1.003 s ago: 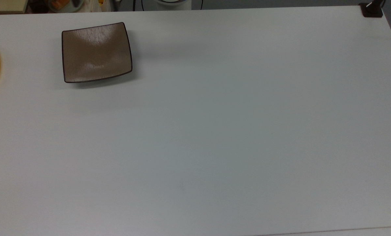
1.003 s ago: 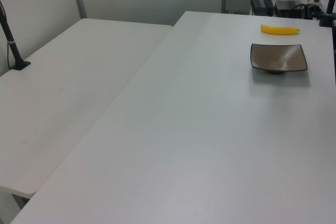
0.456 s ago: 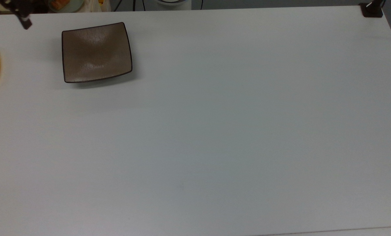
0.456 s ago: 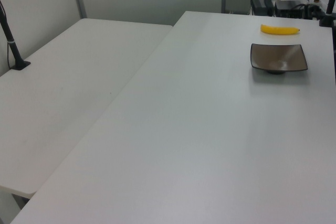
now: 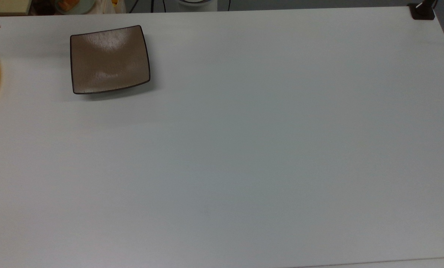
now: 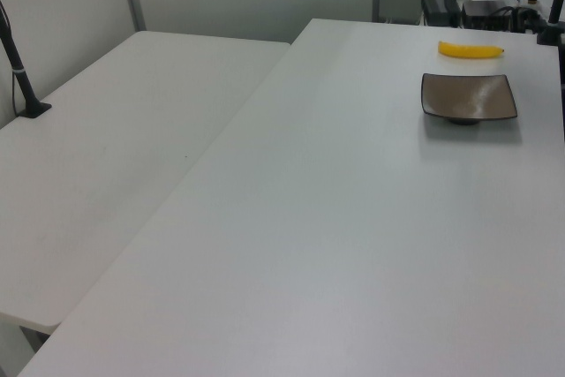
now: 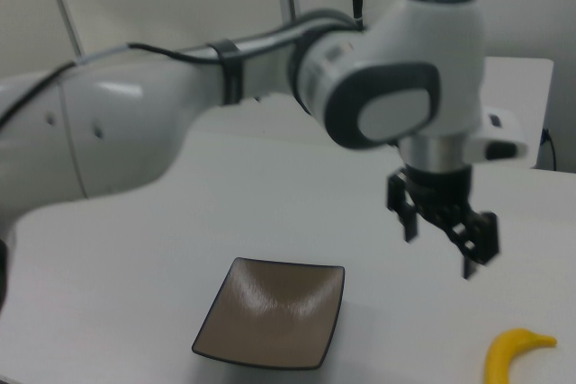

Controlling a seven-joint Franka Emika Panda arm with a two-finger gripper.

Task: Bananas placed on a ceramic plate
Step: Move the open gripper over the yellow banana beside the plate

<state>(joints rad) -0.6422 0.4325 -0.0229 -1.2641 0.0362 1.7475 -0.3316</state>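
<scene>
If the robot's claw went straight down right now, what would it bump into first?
Probably bare table. In the right view the gripper points down, fingers apart, above the gap between the plate and the banana. Depth is unclear, so it might land nearer the banana.

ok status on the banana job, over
Gripper open, empty, in the air above the table. Banana on the table, apart from the bare ceramic plate. Nothing between them.

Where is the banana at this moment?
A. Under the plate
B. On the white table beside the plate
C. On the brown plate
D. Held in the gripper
B: the banana lies on the white table, apart from the bare brown plate; the gripper is above, holding nothing.
</scene>
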